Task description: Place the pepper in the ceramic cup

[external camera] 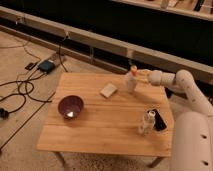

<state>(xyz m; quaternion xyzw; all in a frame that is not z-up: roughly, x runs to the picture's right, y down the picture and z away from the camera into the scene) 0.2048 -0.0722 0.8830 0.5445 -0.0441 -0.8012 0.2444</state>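
The ceramic cup (130, 84) is small and pale and stands upright near the far right edge of the wooden table (100, 125). My gripper (135, 73) reaches in from the right on a white arm and hovers just above the cup's mouth. A small orange-red bit, the pepper (133, 68), shows at the gripper's tip and seems to be held there, above the cup.
A dark purple bowl (70, 106) sits at the table's left. A pale sponge-like block (108, 90) lies left of the cup. A clear plastic bottle (146, 122) and a dark flat object (159, 120) stand near the right front. Cables (30, 85) and a small box lie on the floor at left.
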